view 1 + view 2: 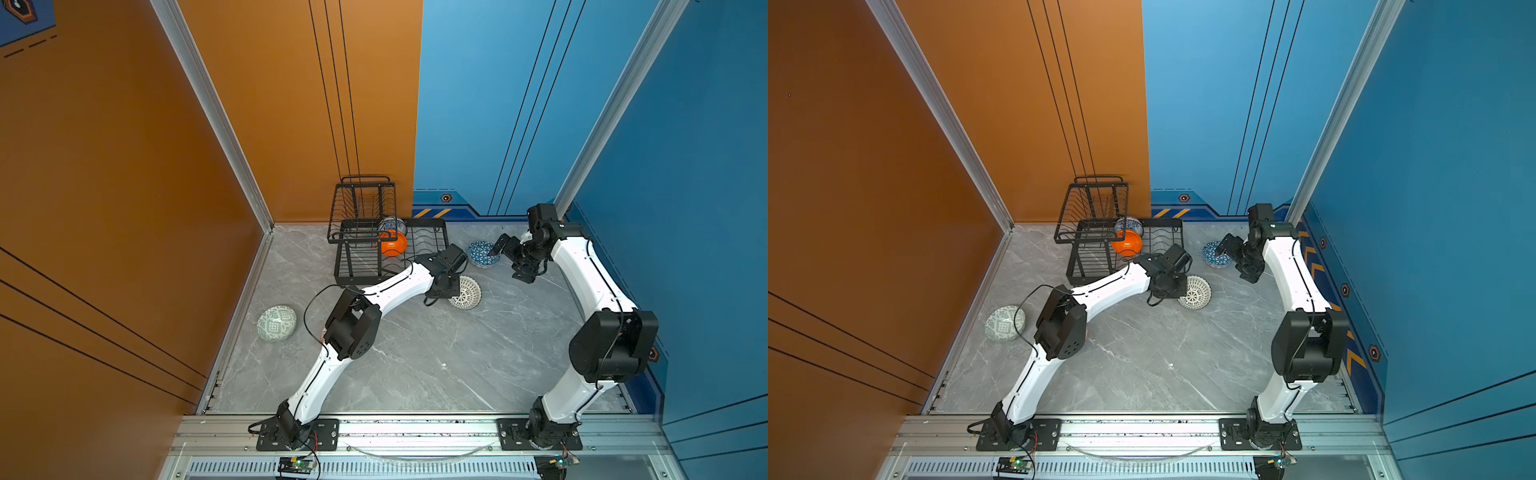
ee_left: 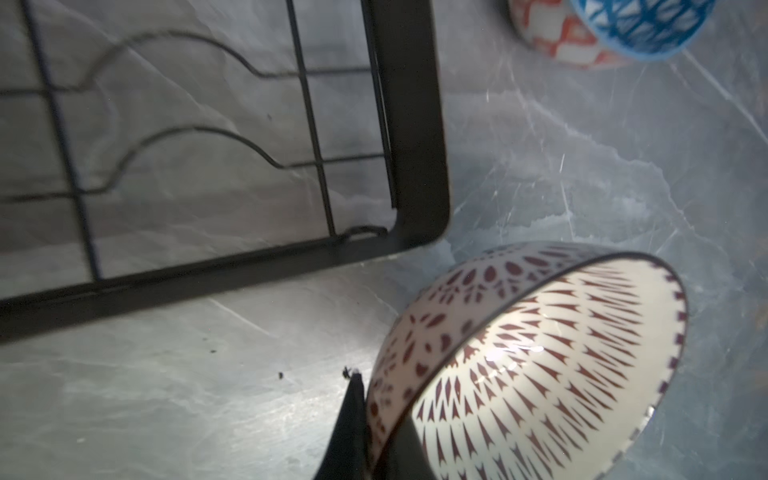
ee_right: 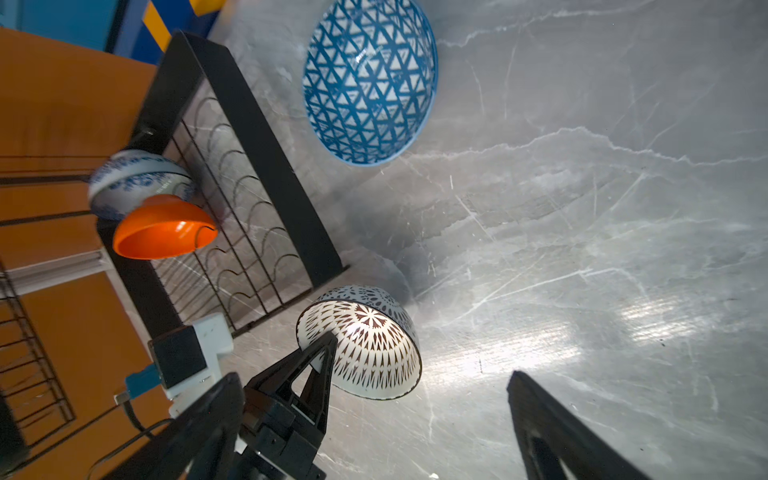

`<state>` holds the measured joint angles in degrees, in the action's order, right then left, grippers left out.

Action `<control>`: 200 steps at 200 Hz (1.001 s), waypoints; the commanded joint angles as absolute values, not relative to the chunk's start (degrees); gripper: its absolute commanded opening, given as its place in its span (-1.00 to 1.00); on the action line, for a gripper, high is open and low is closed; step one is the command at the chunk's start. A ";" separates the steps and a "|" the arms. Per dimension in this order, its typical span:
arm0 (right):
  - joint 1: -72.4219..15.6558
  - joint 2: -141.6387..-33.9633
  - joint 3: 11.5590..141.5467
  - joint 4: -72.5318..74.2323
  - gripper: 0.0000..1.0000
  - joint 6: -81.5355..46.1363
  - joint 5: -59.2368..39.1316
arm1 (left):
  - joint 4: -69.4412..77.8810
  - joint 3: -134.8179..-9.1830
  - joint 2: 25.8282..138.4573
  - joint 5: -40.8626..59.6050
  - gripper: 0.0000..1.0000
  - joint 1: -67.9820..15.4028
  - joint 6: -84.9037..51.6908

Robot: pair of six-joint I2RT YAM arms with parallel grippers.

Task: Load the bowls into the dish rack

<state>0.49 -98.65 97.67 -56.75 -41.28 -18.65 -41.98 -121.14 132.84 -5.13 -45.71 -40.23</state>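
My left gripper (image 2: 380, 436) is shut on the rim of the white lattice bowl (image 2: 540, 365), one finger outside the wall and one inside. That bowl (image 1: 468, 293) is tilted just off the front right corner of the black dish rack (image 1: 428, 223). A plain orange bowl (image 1: 393, 245) and a blue-white floral bowl (image 1: 392, 225) stand in the rack's lower tray. My right gripper (image 1: 510, 259) is open, beside the blue-white triangle bowl (image 1: 482, 253) and holding nothing. An orange-white geometric pattern (image 2: 552, 37) shows on that blue bowl's outer wall.
A pale green patterned bowl (image 1: 276, 323) lies at the table's left edge by the orange wall. The rack's raised basket (image 1: 361, 208) stands at the back against the wall. The blue wall (image 1: 623, 208) runs close behind my right arm.
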 commanded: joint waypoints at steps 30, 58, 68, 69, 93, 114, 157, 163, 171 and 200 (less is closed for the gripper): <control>0.22 -97.07 107.94 -48.47 0.99 -53.23 -23.28 | -37.97 -134.81 125.89 -23.83 -1.00 -43.90 -33.54; -0.09 -97.32 111.41 -43.87 0.99 -60.52 -25.93 | -29.65 -135.39 124.81 -26.95 -1.00 -43.36 -29.41; -0.26 -97.71 112.84 -43.67 0.99 -62.07 -26.48 | -28.21 -136.20 124.95 -26.41 -1.00 -42.98 -29.41; -0.35 -97.72 113.02 -43.59 1.00 -62.19 -26.56 | -28.13 -136.22 124.96 -26.43 -1.00 -42.98 -29.43; -1.17 -97.89 115.58 -41.58 1.00 -65.33 -27.11 | -24.81 -136.61 125.22 -28.97 -1.00 -43.44 -25.81; -2.16 -98.07 116.62 -37.95 0.99 -69.68 -28.09 | -17.00 -131.86 123.79 -34.46 -1.00 -44.48 -19.55; -5.02 -99.00 117.68 -33.34 0.99 -75.52 -27.82 | 5.96 -121.45 121.61 -44.19 -1.00 -45.67 -5.94; -5.30 -99.21 117.69 -33.31 0.99 -75.87 -27.66 | 7.56 -121.43 121.98 -44.93 -1.00 -45.82 -3.92; -5.66 -99.55 117.61 -33.01 0.99 -76.55 -27.81 | 9.47 -121.29 122.39 -45.85 -1.00 -46.04 -1.87; -6.48 -100.51 116.01 -30.79 0.99 -78.79 -28.13 | 14.05 -120.56 123.13 -47.38 -1.00 -46.12 1.55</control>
